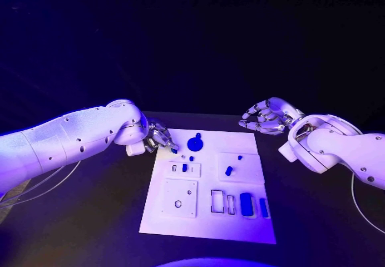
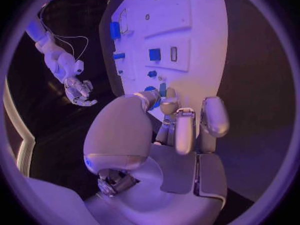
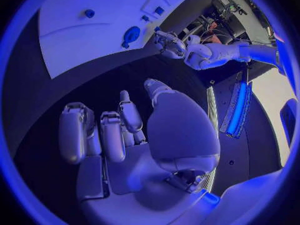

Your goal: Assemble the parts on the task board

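Two white arms come in over the table. The left arm (image 1: 76, 136) is a thick, smooth, rounded shell dotted with small dark screw holes, and thin pale cables (image 1: 40, 186) loop beneath it. The right arm (image 1: 341, 147) has the same white casing, with a ringed collar at the wrist and a thin cable along its near side. Each ends in a silver hand: the left hand (image 1: 158, 139) and right hand (image 1: 268, 117) have jointed metallic fingers with rounded pale pads (image 2: 214, 116) and a broad, smooth thumb cover (image 3: 178, 130).
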Controlling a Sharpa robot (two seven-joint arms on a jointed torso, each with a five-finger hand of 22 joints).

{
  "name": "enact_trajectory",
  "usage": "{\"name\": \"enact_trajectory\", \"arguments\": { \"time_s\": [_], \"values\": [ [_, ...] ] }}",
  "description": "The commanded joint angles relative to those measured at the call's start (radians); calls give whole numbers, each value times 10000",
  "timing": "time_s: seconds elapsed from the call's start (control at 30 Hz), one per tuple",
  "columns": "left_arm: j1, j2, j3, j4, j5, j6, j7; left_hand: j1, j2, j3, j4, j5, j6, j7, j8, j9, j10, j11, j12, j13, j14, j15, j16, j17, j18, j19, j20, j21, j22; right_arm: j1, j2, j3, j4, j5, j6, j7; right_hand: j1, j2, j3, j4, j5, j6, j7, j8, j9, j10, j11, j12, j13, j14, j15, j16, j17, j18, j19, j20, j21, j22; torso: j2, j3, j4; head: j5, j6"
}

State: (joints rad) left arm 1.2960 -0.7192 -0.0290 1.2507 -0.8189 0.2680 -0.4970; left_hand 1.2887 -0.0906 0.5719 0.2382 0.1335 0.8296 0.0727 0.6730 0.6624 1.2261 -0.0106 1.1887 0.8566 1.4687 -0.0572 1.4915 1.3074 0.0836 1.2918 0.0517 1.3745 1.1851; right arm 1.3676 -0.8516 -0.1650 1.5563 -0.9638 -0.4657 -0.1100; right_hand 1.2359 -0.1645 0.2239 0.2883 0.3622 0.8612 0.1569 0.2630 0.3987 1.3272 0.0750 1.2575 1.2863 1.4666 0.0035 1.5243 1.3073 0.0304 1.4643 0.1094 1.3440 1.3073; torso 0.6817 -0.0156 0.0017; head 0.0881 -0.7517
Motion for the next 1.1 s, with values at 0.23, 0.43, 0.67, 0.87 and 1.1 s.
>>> {"name": "enact_trajectory", "arguments": {
  "time_s": [0.23, 0.43, 0.67, 0.87, 1.1],
  "values": [
    [-139, -547, -2, 1026, -1012, -154, -75, -71, -209, 1388, -1120, 13, -3, -80, 707, 693, 148, 19, 62, 35, 598, -78, 21, 1025, 25, 81, -11, 81, 60, -22, -24, 0, 0, -94, 134, 100, -9, 80, -49, 17, 33, -47, 3, 39, -10, -55, -6, 24, 7, 829, -9, -30, 1863, 193, -68, -6, -64, 1801, 8, -3, 3, 65, -44],
    [-252, -719, -6, 1484, -1392, -254, -94, -175, -318, 1724, -1272, 34, 50, -92, 749, 725, 285, 3, 141, 173, 614, -94, 45, 1066, -8, 203, -28, 170, 223, -33, -28, -1, 5, -88, 133, 103, -9, 80, -49, 17, 33, -47, 3, 39, -10, -55, -6, 24, 7, 829, -9, -30, 1863, 193, -68, -6, -64, 1801, 12, -8, -2, 111, -67],
    [-392, -826, -12, 1794, -1890, -348, -111, -255, -381, 1897, -1346, 44, 82, -99, 761, 735, 353, -5, 177, 241, 619, -102, 50, 1072, -18, 241, -38, 199, 274, -39, -37, -2, 17, -84, 131, 100, -9, 80, -49, 17, 33, -47, 3, 39, -10, -55, -6, 24, 7, 829, -9, -30, 1863, 193, -68, -6, -64, 1801, 12, 3, -9, 155, -109],
    [-486, -888, -15, 1975, -2153, -267, -134, -291, -407, 1964, -1377, 47, 97, -103, 766, 740, 373, -9, 181, 250, 619, -105, 50, 1070, -24, 260, -41, 213, 300, -41, -44, -2, 25, -83, 131, 90, -9, 80, -49, 17, 33, -47, 3, 39, -10, -55, -6, 24, 7, 829, -9, -30, 1863, 193, -68, -6, -64, 1801, 14, 1, -13, 170, -134],
    [-541, -904, -16, 2089, -2342, -224, -153, -307, -423, 1996, -1395, 49, 104, -104, 767, 741, 386, -12, 188, 265, 621, -107, 53, 1076, -23, 260, -43, 213, 299, -41, -41, -2, 30, -83, 130, 89, -9, 80, -49, 17, 33, -47, 3, 39, -10, -55, -6, 24, 7, 829, -9, -30, 1863, 193, -68, -6, -64, 1801, 11, 0, -12, 184, -146]
  ]
}}
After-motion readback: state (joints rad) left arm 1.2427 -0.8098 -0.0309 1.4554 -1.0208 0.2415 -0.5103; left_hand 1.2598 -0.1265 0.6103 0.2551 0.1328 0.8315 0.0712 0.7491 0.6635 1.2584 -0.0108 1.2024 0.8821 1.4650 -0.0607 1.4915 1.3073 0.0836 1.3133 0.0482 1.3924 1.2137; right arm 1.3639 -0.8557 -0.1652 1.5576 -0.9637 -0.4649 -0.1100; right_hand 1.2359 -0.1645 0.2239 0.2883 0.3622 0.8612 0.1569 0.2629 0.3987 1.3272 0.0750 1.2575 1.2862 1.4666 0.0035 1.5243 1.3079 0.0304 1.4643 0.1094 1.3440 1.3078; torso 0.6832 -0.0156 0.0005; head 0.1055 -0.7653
